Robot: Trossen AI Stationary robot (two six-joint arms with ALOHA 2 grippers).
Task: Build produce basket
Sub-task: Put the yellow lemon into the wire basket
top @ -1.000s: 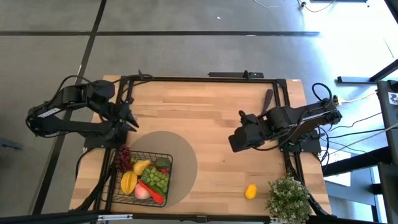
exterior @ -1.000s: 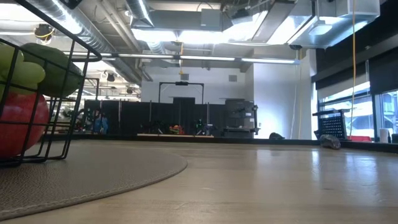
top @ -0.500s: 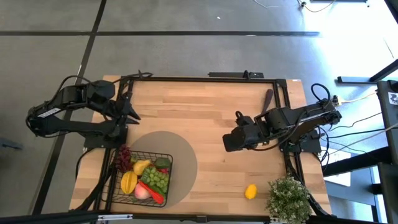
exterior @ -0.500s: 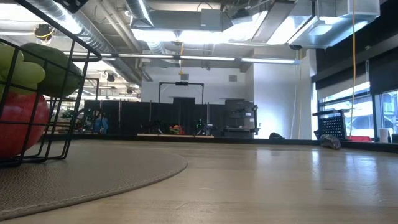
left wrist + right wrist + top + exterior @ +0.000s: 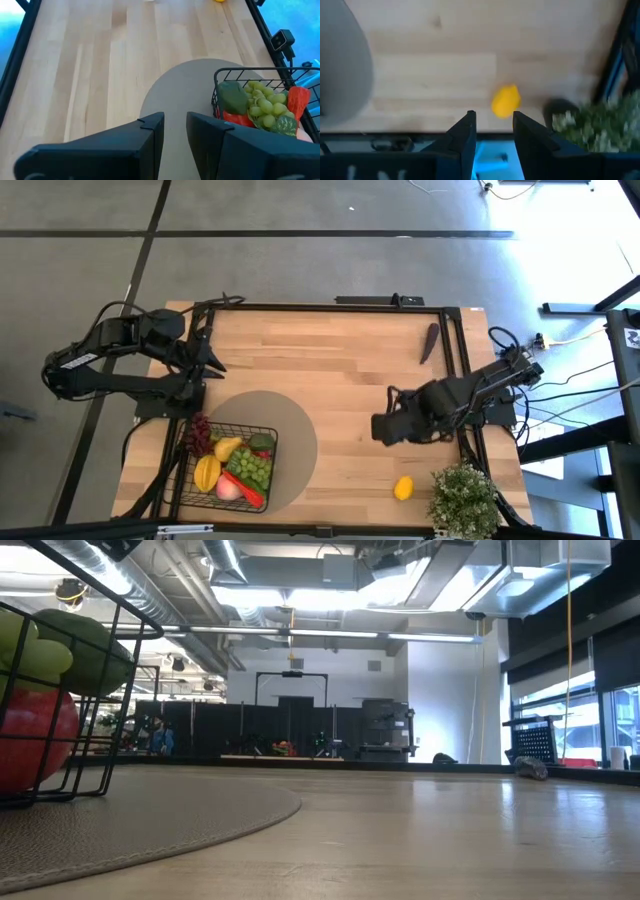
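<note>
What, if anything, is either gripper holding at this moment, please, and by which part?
Nothing is held. The right gripper is open and empty above the lemon; the left gripper is open and empty beside the basket.

Black wire basket (image 5: 222, 463) holds mixed produce (image 5: 232, 465); a yellow lemon (image 5: 403, 488) lies well apart.

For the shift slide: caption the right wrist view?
Right gripper, fingers parted and empty, faces the lemon on the table beside the plant.

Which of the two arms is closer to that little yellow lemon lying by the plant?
The right. Its end effector hovers a short way from the lemon, while the left end effector waits across the table, beside the basket.
</note>
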